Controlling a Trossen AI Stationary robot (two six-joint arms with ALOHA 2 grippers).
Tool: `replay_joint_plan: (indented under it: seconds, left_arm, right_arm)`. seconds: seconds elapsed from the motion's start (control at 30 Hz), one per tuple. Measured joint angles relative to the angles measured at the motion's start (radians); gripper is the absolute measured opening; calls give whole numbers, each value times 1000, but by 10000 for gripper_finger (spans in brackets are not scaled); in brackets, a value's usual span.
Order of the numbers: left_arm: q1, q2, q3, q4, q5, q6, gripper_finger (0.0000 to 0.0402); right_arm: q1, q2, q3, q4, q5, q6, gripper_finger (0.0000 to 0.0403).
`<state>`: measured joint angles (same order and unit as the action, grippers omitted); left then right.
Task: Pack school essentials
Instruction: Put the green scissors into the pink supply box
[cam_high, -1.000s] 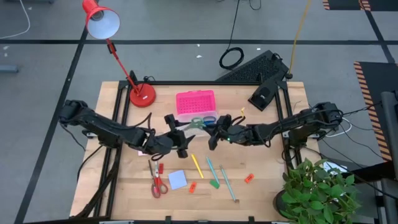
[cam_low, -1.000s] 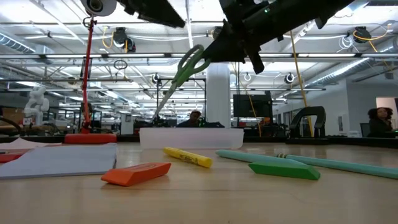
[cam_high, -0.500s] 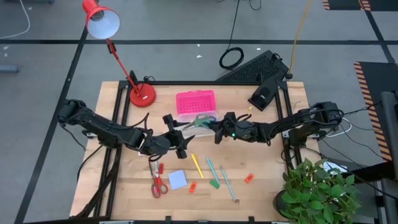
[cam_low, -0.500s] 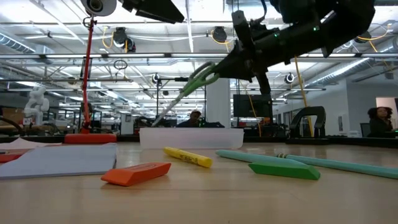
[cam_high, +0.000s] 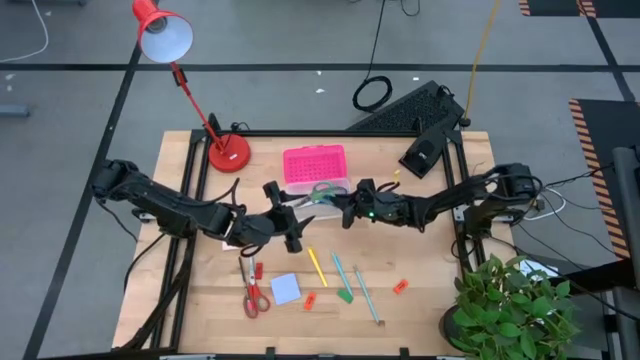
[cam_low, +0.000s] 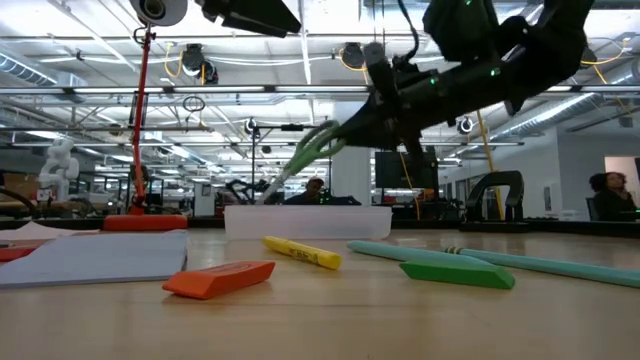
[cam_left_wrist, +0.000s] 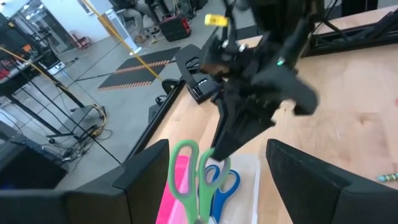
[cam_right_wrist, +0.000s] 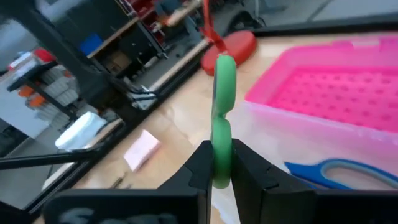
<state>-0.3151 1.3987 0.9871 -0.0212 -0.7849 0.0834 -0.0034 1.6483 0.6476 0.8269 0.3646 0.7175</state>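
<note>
Risk here lies in the drop: the right gripper (cam_high: 347, 205), just right of centre in the high view, pinches the green-handled scissors (cam_high: 322, 194) by the handle loops, its jaws pressed on the green plastic (cam_right_wrist: 221, 118), and holds them tilted with the blades slanting down over the clear plastic box (cam_high: 317, 194) beside its pink perforated lid (cam_high: 315, 165). I judge that if the fingers part while the blades point beyond the box wall, the scissors could tip over the rim onto the wooden table (cam_high: 430, 300), or land across the blue-handled scissors (cam_left_wrist: 219, 184) already lying inside and sit proud of the rim. The left gripper (cam_high: 283, 222) hovers close at the box's lower left with its fingers spread and nothing between them; being so near, it could be struck if the right arm swings that way. Around them, in the lower middle of the high view, lie the red-handled scissors (cam_high: 250, 293), a blue note pad (cam_high: 285, 289), a yellow pencil (cam_high: 316, 266), teal pencils (cam_high: 342, 269), a green eraser (cam_high: 345, 296) and small red erasers (cam_high: 400, 287), all well apart from the box and no obstacle. A red desk lamp (cam_high: 228, 152) stands at upper left, a potted green plant (cam_high: 505, 300) at lower right.
</note>
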Motion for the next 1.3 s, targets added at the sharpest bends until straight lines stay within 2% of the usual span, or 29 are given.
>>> replay_joint_plan:
  seconds: [0.17,0.3,0.93,1.3]
  left_arm:
    - [-1,0,0,-3,1,0,271]
    - [-1,0,0,-4,2,-1,271]
    - [-2,0,0,-4,29,-11,271]
    - [-2,0,0,-5,29,-14,271]
  right_arm:
    - [-29,40,0,36,-57,31,29]
    - [-40,42,0,10,-58,46,35]
    - [-53,43,0,-129,-22,75,129]
    - [-62,43,0,-175,-25,20,174]
